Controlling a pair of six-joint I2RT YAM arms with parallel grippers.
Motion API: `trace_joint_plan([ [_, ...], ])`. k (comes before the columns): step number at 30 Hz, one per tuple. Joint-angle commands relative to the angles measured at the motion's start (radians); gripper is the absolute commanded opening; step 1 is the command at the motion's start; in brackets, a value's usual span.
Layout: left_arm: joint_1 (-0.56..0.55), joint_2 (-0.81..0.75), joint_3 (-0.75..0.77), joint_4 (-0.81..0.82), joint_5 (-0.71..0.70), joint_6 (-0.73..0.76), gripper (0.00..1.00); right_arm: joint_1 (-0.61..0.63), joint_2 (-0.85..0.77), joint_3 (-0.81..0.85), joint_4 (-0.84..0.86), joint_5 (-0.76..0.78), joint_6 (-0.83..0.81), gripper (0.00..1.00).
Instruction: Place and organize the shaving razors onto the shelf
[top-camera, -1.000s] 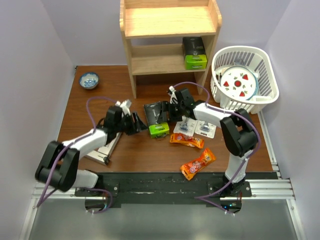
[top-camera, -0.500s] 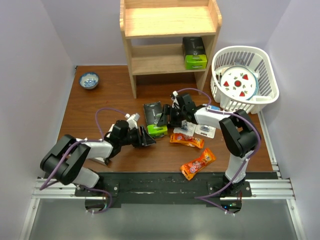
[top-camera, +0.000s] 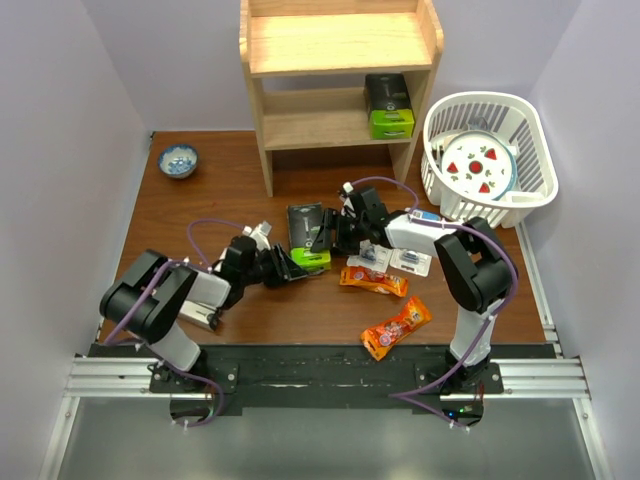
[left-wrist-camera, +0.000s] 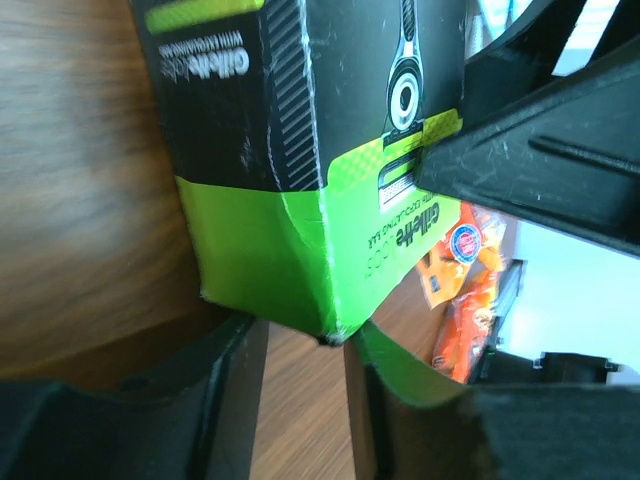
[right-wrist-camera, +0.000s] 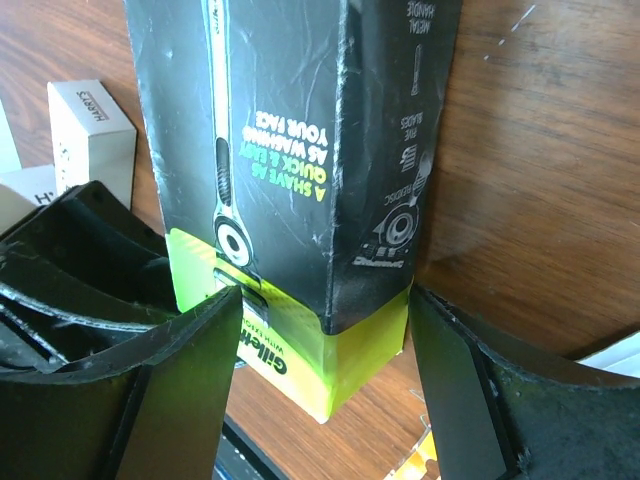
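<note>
A black razor box with a lime-green end (top-camera: 308, 236) lies on the table in front of the shelf (top-camera: 340, 45). My right gripper (top-camera: 335, 232) is open, one finger on each side of this box's green end (right-wrist-camera: 330, 370); I cannot tell if they touch it. My left gripper (top-camera: 288, 268) is closing, its tips (left-wrist-camera: 305, 335) on either side of the corner of the green end (left-wrist-camera: 290, 250). A second black and green box (top-camera: 389, 105) stands on the lower shelf board. Two blister cards (top-camera: 370, 256) (top-camera: 411, 261) lie right of the box. The HARRY'S box (top-camera: 203, 302) lies under my left arm.
Two orange snack packets (top-camera: 373, 281) (top-camera: 396, 327) lie near the front. A white slatted basket (top-camera: 535, 140) holding a strawberry plate stands at the right. A small blue bowl (top-camera: 179, 160) sits at the back left. The shelf's top board is bare.
My left gripper has swung right and forward to the box's green end. My right gripper has moved down over the box, which has shifted slightly left.
</note>
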Motion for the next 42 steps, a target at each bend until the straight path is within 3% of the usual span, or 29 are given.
trace_joint_plan([
  [1,0.011,0.094,0.043,0.194,0.056,-0.088,0.37,-0.012,-0.021,-0.009,0.037,-0.014,0.028,0.72],
  [5,0.026,0.162,0.089,0.235,0.119,-0.173,0.32,-0.015,-0.018,-0.043,0.054,-0.026,0.06,0.73],
  [8,0.028,0.167,0.115,0.251,0.142,-0.187,0.17,-0.014,-0.007,-0.056,0.085,-0.038,0.093,0.73],
  [9,0.028,0.162,0.118,0.253,0.145,-0.187,0.07,-0.014,-0.009,-0.058,0.082,-0.04,0.095,0.74],
  [11,0.037,0.139,0.123,0.259,0.156,-0.184,0.0,-0.017,-0.016,-0.053,0.074,-0.046,0.092,0.75],
  [17,0.058,0.047,0.121,0.252,0.236,-0.155,0.0,-0.054,-0.07,-0.084,0.062,-0.069,0.165,0.91],
  [25,0.043,-0.002,0.103,0.227,0.284,-0.076,0.0,-0.08,-0.067,-0.103,0.112,-0.138,0.359,0.94],
  [32,0.023,0.027,0.138,0.256,0.299,-0.095,0.0,-0.08,-0.042,-0.084,0.15,-0.203,0.478,0.99],
  [35,0.015,0.036,0.155,0.253,0.308,-0.072,0.0,-0.08,-0.044,-0.083,0.184,-0.203,0.502,0.93],
  [39,0.014,0.036,0.156,0.215,0.297,-0.027,0.0,-0.081,-0.058,-0.063,0.2,-0.207,0.44,0.72],
  [40,0.014,0.032,0.165,0.201,0.293,-0.01,0.0,-0.084,-0.073,-0.063,0.198,-0.207,0.381,0.6],
  [42,0.014,0.021,0.172,0.155,0.285,0.037,0.0,-0.09,-0.094,-0.073,0.174,-0.204,0.335,0.53],
])
